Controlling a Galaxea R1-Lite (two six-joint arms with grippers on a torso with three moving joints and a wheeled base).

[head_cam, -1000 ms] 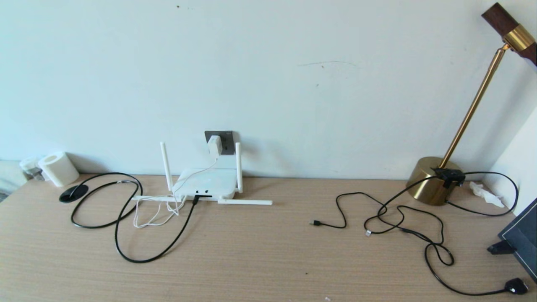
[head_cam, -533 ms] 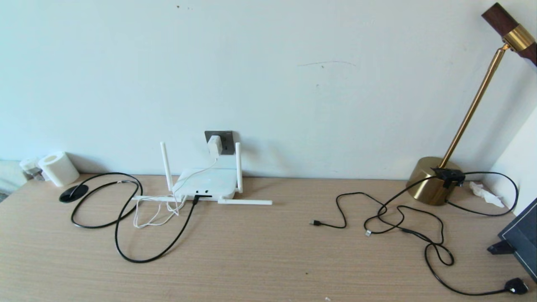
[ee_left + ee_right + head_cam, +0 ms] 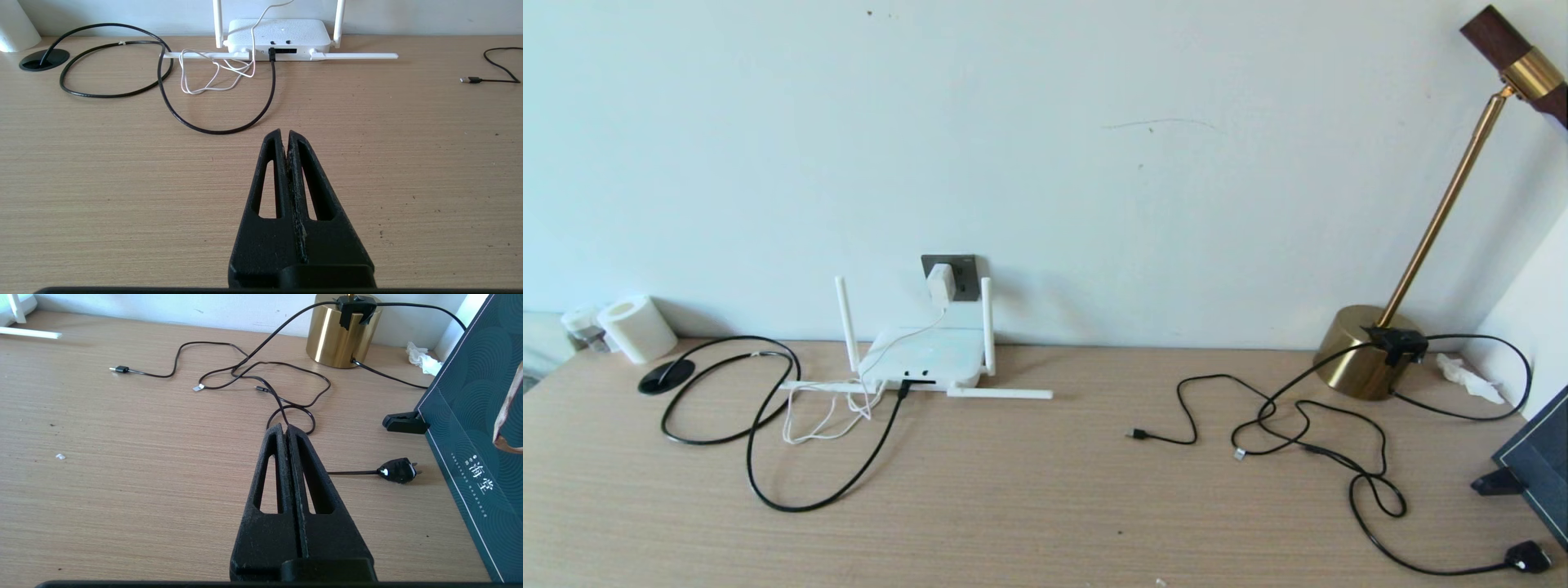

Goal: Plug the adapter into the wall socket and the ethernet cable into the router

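Observation:
The white adapter (image 3: 940,285) sits in the dark grey wall socket (image 3: 965,276) above the table's back edge, its thin white cord (image 3: 827,413) looping down beside the router. The white router (image 3: 928,358) (image 3: 278,36) lies under the socket with two antennas upright and two flat. The black ethernet cable (image 3: 792,491) (image 3: 212,130) curls across the table, its connector seated in a router port (image 3: 272,55). Neither arm shows in the head view. My left gripper (image 3: 285,132) is shut and empty over bare table, well short of the router. My right gripper (image 3: 284,427) is shut and empty near thin lamp cords.
A brass lamp (image 3: 1368,353) stands at the back right with thin black cords (image 3: 1307,429) and a black plug (image 3: 1529,557) (image 3: 398,470) sprawled before it. A dark box (image 3: 478,428) leans at the right edge. A paper roll (image 3: 637,328) and a cable grommet (image 3: 666,376) are at the back left.

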